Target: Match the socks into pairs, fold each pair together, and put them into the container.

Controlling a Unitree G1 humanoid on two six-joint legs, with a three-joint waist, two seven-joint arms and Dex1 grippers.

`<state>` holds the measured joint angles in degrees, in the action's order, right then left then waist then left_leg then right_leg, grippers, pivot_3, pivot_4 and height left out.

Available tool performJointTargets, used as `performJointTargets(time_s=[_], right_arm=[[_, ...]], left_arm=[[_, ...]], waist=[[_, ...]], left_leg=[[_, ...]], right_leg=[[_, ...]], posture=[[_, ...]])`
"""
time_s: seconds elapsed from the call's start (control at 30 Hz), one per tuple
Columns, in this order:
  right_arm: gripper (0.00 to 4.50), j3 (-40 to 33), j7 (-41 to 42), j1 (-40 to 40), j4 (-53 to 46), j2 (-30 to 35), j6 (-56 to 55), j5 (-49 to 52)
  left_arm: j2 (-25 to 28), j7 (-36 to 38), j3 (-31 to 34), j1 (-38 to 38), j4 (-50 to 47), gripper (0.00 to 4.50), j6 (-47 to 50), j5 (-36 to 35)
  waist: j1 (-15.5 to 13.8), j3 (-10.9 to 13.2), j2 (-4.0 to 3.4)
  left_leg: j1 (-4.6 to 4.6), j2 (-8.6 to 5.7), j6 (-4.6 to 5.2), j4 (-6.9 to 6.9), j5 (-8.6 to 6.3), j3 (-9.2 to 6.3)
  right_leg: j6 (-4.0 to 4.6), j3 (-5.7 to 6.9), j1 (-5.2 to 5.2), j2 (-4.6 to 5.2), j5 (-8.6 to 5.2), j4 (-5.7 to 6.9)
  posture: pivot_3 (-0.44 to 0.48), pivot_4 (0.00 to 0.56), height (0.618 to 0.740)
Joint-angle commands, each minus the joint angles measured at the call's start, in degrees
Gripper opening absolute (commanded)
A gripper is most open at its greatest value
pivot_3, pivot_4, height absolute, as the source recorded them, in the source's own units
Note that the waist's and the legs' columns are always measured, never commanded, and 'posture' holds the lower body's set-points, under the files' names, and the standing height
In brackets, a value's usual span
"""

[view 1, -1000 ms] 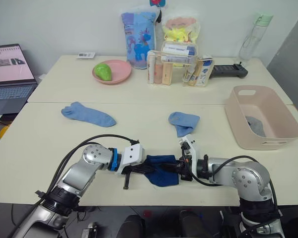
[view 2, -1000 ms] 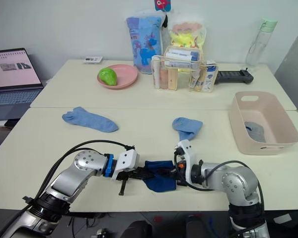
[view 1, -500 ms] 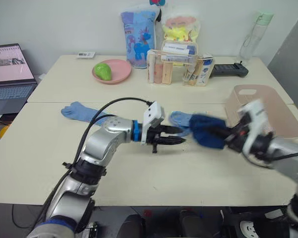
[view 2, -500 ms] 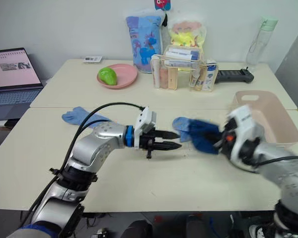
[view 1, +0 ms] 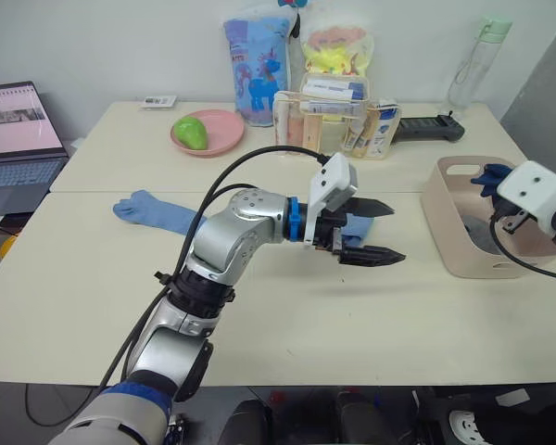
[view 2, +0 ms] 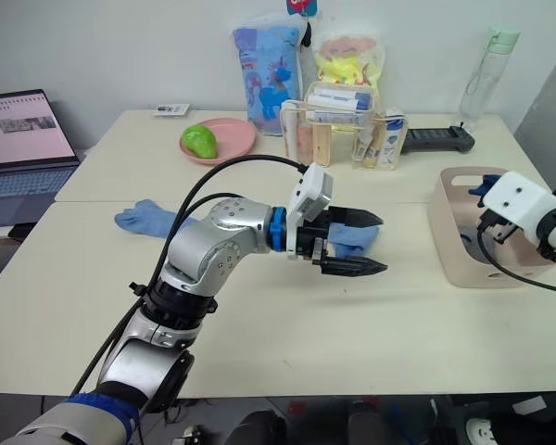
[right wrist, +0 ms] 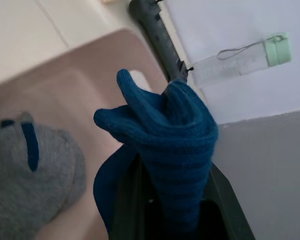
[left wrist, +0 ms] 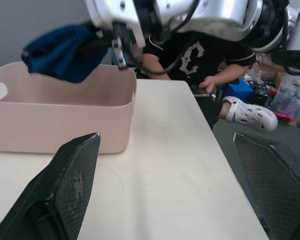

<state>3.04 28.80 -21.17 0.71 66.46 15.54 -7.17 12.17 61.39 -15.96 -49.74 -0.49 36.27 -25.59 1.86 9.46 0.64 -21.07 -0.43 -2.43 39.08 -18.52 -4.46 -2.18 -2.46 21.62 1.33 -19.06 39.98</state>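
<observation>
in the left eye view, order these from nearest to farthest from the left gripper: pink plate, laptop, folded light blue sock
1. The folded light blue sock, right beside the left gripper with its open jaws, partly hidden behind it.
2. The pink plate, farther back on the table toward the robot's left.
3. The laptop, off the table's far left edge.

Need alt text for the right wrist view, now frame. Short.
The right gripper is shut on a folded navy sock bundle, held above the pale pink container. A grey sock bundle already lies inside the container. Beyond the container's rim are a black bar-shaped object and a clear bottle with a green cap.
</observation>
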Motion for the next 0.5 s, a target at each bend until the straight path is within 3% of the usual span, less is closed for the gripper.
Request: performJointTargets(time_s=[0.03,0.23,0.5], right_arm=[[0.0,2.74,3.02,-3.37,4.84,0.33,-2.94,-5.07],[0.0,3.2,11.56,-4.53,6.9,0.38,-2.93,-4.51],[2.74,0.55,24.98,-9.81,3.13,3.3,3.06,0.18]], left_arm=[[-0.85,-1.34,0.4,-1.16,-1.94,4.45,0.18,-0.52],[-0.28,-1.67,-0.03,-0.01,-2.98,4.45,0.09,-0.17],[0.33,-1.18,-1.04,-0.04,-1.69,4.5,-1.66,1.34]], waist=[[-0.03,0.0,0.0],[-0.05,0.0,-0.01],[-0.07,0.0,-0.02]], left_leg=[[-0.01,0.0,-0.01,0.0,0.0,0.0],[-0.11,0.02,-0.02,0.0,0.01,0.02],[-0.1,0.01,-0.02,0.09,0.01,0.02]], right_leg=[[0.0,0.01,0.0,0.0,0.0,-0.01],[0.0,0.01,0.12,0.01,0.0,-0.02],[0.0,0.03,0.1,0.02,0.01,0.03]], posture=[[0.0,0.15,0.703],[0.0,0.15,0.703],[0.0,0.15,0.703]])
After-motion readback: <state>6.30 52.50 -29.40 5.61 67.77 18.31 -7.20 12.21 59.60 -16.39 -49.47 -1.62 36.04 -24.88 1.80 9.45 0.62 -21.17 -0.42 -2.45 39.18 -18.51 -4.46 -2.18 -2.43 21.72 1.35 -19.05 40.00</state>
